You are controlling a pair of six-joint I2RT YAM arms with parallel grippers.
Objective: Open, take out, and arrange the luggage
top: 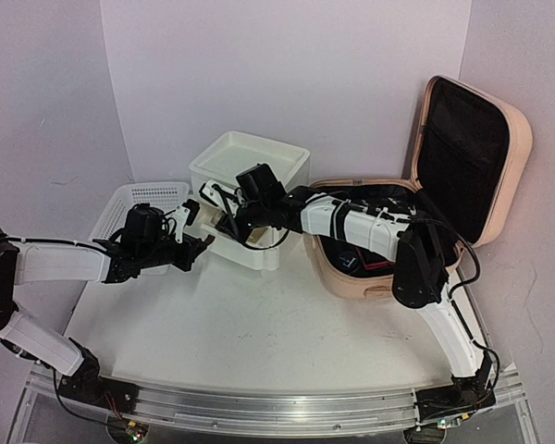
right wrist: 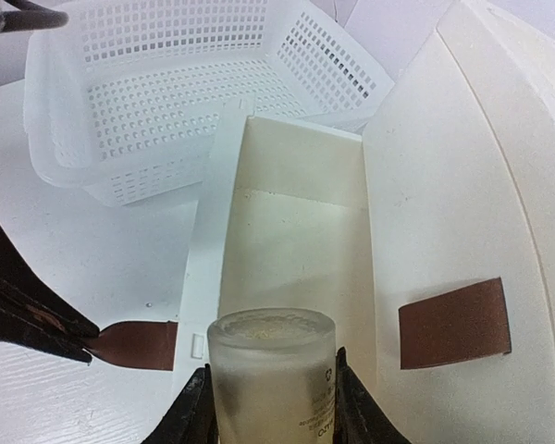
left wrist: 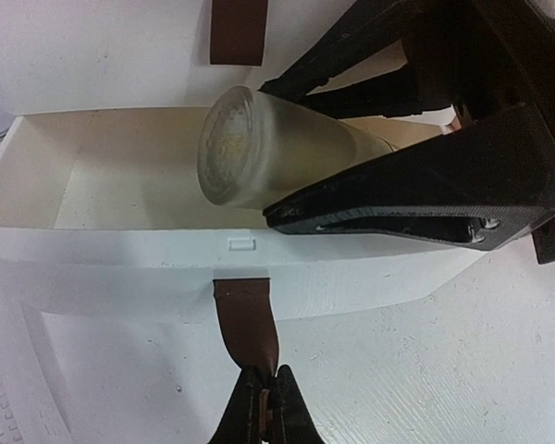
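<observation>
The peach-pink luggage (top: 344, 277) lies open at the right, its lid (top: 472, 157) standing up and dark items inside. My right gripper (right wrist: 272, 370) is shut on a frosted bottle (right wrist: 273, 379) and holds it over the pulled-out drawer (right wrist: 296, 231) of the white drawer box (top: 250, 162). From the left wrist view the bottle (left wrist: 277, 153) lies tilted above the drawer's front wall (left wrist: 120, 259). My left gripper (left wrist: 265, 398) is shut on the drawer's brown strap (left wrist: 248, 319), just in front of the drawer.
A white mesh basket (top: 139, 208) stands left of the drawer box, close behind the left arm. A second brown strap (right wrist: 455, 324) hangs on the box's face above the drawer. The white walls enclose the table at the back and sides.
</observation>
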